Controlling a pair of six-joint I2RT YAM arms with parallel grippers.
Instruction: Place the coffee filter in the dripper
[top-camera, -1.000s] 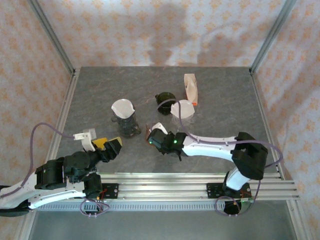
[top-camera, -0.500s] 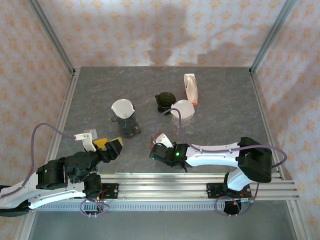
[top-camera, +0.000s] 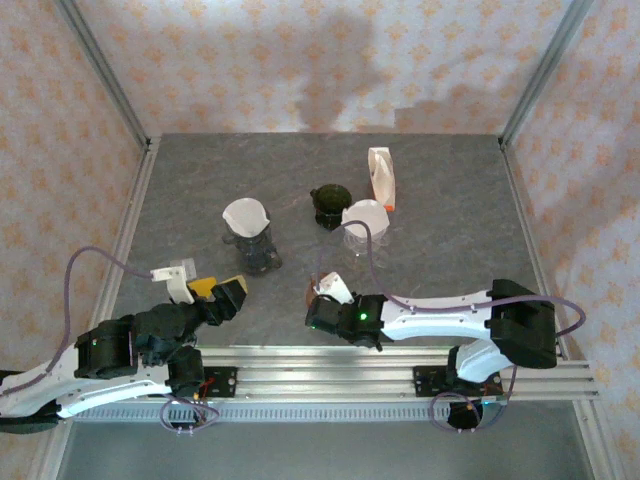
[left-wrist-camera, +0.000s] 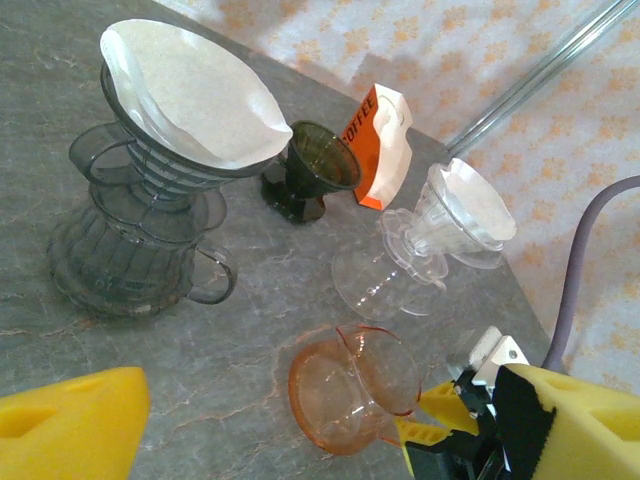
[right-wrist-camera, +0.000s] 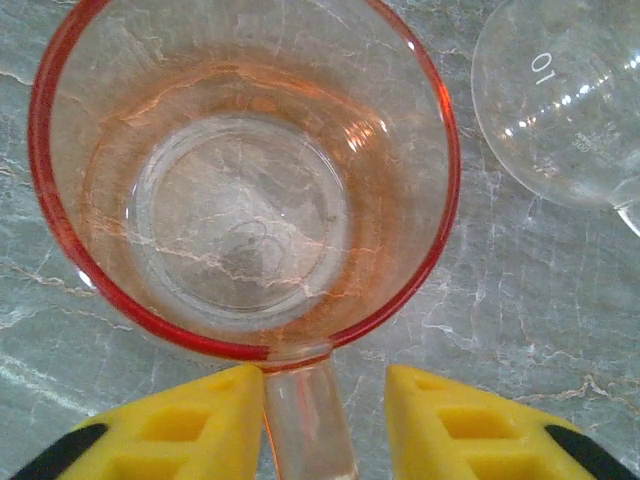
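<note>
Grey veined tabletop (top-camera: 450, 190), floral-papered walls (top-camera: 300, 60) on three sides, aluminium rail (top-camera: 300, 365) along bottom edge. Bare stretches at upper left and far right of frame. White coffee filter (left-wrist-camera: 190, 95) seated in smoky dripper (left-wrist-camera: 150, 165), centre-left. Second filter (left-wrist-camera: 478, 200) in clear dripper (left-wrist-camera: 440, 215). Left gripper (top-camera: 220, 292) spread wide. Right gripper (right-wrist-camera: 325, 400) parted, straddling handle of orange glass cup (right-wrist-camera: 245, 180), right pad clear of it.

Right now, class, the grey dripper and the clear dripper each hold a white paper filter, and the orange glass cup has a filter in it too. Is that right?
Not quite. The grey dripper and the clear dripper do each hold a white paper filter, but the orange glass cup has none. The right wrist view looks straight into it and shows bare glass.
</note>
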